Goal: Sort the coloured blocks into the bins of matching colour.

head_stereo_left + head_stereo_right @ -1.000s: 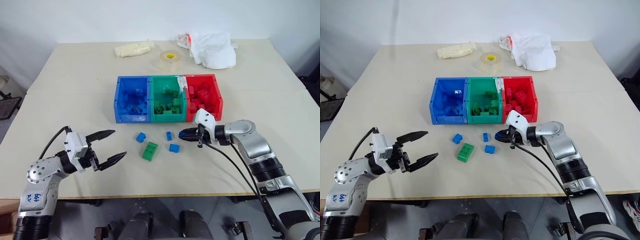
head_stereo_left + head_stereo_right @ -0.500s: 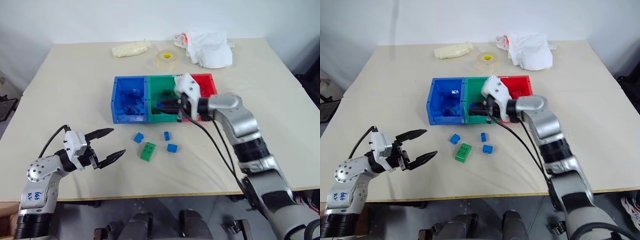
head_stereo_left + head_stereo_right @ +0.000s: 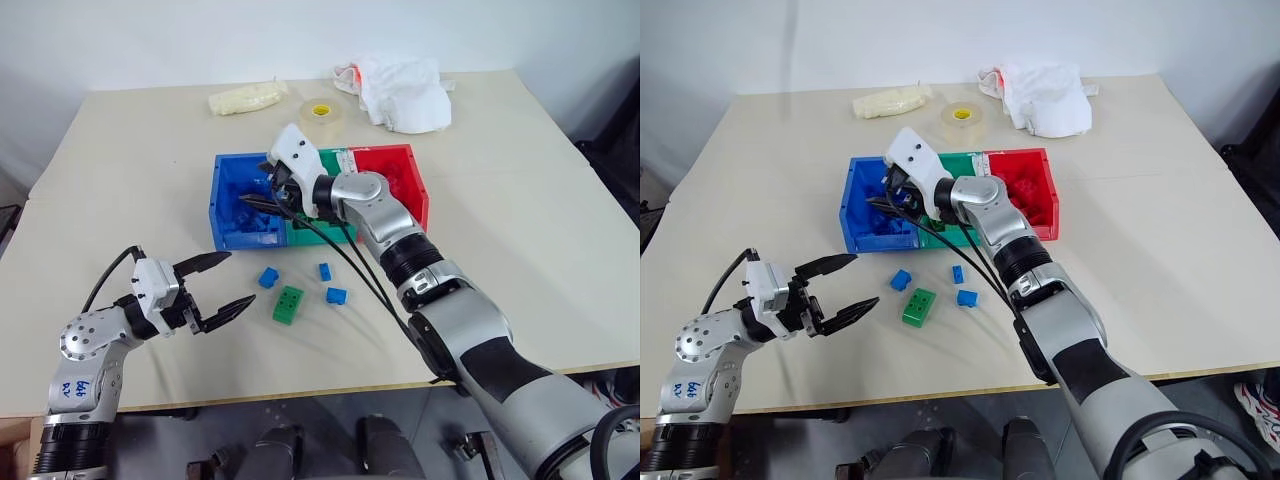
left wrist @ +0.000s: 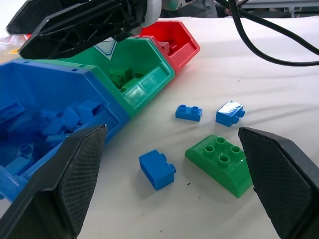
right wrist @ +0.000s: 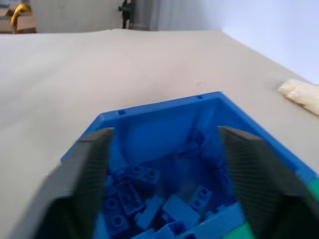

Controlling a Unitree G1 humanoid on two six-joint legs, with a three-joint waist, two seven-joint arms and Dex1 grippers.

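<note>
**Right pincer parted over blue bin**

Right pincer (image 3: 262, 186) is seen spread wide and empty above the blue bin (image 3: 222, 190) (heaped with blue bricks). Left pincer (image 3: 222, 284) is held open, empty, near three blue bricks (image 3: 268, 277) and a green brick (image 3: 288, 304) on the worktop (image 3: 520, 220).

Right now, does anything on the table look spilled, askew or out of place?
Nothing looks spilled or damaged. Three blue bricks and a green brick lie loose on the table in front of the bins, not yet sorted. The tape roll and white cloth sit at the far edge.
</note>
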